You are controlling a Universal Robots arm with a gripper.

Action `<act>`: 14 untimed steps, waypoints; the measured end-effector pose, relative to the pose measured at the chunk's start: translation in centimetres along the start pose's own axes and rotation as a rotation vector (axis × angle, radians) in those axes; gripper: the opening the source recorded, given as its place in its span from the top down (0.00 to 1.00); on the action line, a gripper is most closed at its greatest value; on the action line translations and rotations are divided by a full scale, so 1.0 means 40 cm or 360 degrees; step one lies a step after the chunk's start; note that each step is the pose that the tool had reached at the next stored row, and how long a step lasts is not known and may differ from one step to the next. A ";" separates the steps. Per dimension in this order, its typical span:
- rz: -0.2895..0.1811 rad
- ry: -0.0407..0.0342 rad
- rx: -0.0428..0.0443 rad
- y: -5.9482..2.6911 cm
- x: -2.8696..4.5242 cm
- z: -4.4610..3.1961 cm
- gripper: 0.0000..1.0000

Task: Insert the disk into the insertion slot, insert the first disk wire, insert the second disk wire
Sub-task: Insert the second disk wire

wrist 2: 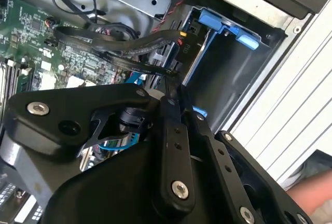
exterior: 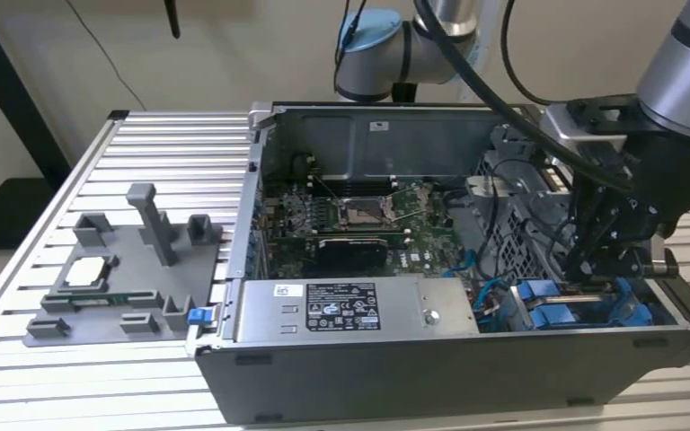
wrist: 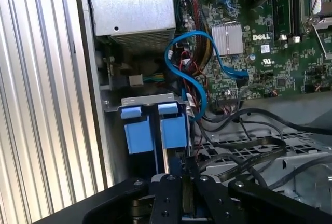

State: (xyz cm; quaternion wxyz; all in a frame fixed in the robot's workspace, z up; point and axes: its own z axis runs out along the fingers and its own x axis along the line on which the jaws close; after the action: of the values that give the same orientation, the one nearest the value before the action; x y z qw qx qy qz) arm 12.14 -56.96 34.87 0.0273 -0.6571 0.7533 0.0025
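Note:
The disk's blue carrier (wrist: 155,133) sits in the insertion slot at the case's front corner, on the exterior view's right (exterior: 549,310); its metal body is mostly hidden. My gripper (exterior: 591,269) reaches down into the case right over it. In both wrist views the black fingers (wrist: 171,193) stand close together (wrist 2: 179,102). The end of a black flat disk wire (wrist 2: 124,47) sits at their tips. A blue disk wire (wrist: 199,73) loops from the green board down to the slot.
The open computer case (exterior: 441,368) lies on a slatted metal table (exterior: 165,153). A silver labelled power-supply box (exterior: 358,310) lies beside the slot. A grey fixture (exterior: 129,269) with small parts stands outside the case on the exterior view's left. Loose black cables (wrist: 249,146) crowd the drive cage.

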 end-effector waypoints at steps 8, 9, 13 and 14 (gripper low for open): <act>0.0000 -0.0001 0.0006 -0.001 -0.004 0.014 1.00; -0.0001 -0.0001 0.0007 -0.002 -0.004 0.015 1.00; -0.0002 0.0000 0.0009 -0.003 -0.004 0.020 1.00; -0.0003 -0.0002 0.0011 -0.003 -0.004 0.023 1.00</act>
State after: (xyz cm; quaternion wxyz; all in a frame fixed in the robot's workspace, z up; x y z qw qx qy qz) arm 12.31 -56.77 33.96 0.0299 -0.6578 0.7526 0.0004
